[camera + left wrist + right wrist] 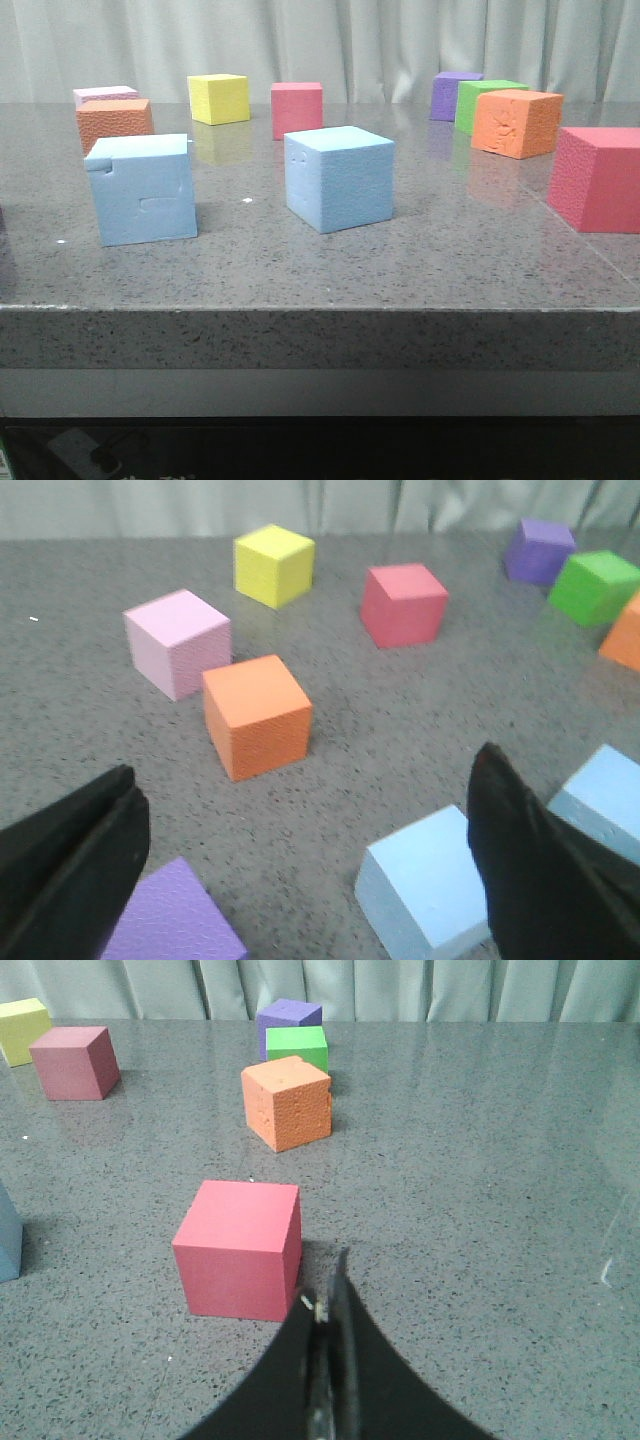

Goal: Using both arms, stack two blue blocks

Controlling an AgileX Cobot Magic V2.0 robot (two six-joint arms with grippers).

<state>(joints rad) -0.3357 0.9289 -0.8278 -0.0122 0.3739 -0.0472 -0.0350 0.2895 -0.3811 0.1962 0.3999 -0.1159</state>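
Observation:
Two light-blue blocks stand apart on the grey table. The one with the chipped corner and dent (140, 190) is at the left; the plainer one (338, 178) is in the middle. Neither arm shows in the front view. In the left wrist view my left gripper (306, 765) is open and empty above the table. The nearer blue block (425, 885) lies by its right finger (540, 870), with the other blue block (605, 795) beyond. My right gripper (325, 1300) is shut and empty, just in front of a red cube (240, 1248). A sliver of a blue block (8, 1235) shows at that view's edge.
A purple cube (170, 920) lies by my left gripper's left finger. Orange (114, 122), lilac (104, 95), yellow (218, 98) and red (297, 109) cubes stand at the back left. Purple (455, 94), green (487, 100), orange (516, 122) and red (598, 178) cubes stand at the right.

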